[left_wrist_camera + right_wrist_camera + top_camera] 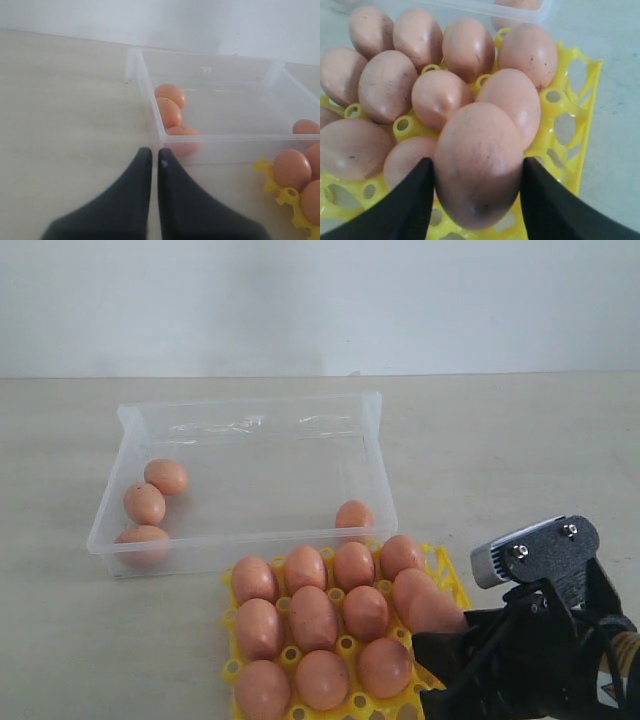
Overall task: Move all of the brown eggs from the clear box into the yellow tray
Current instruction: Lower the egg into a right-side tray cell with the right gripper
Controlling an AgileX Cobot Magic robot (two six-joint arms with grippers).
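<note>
A: State of the right claw [477, 165]?
B: Clamped on one brown egg [475, 140], gripped across its sides. The egg is held just above the yellow tray [582, 100], on the side nearest that arm. Contact with the seated neighbour [512, 105] cannot be ruled out.
A: Left claw [154, 152]?
B: Fingers pressed together, nothing held. It is parked well above the table, just beside a corner of the clear box [149, 100].
A: How should the placement be done?
B: An open cup [551, 116] is seen beside the held egg. The egg should be centred over it and lowered straight until the shell is carried by the lattice. The fingers should then be opened only slightly. Sideways drift is to be avoided, since the neighbours are packed tight and could be knocked. The raised pegs should be cleared by the fingers on the way up.
A: What is left?
B: Four are counted in the box: three eggs [145, 503] bunched at the left end, a fourth egg [353, 515] against the front wall by the tray.
A: Surface, room?
B: Pale matte table [520, 460], flat, so rolling is likely if an egg is dropped. A plain white wall [320, 300] is seen behind.
</note>
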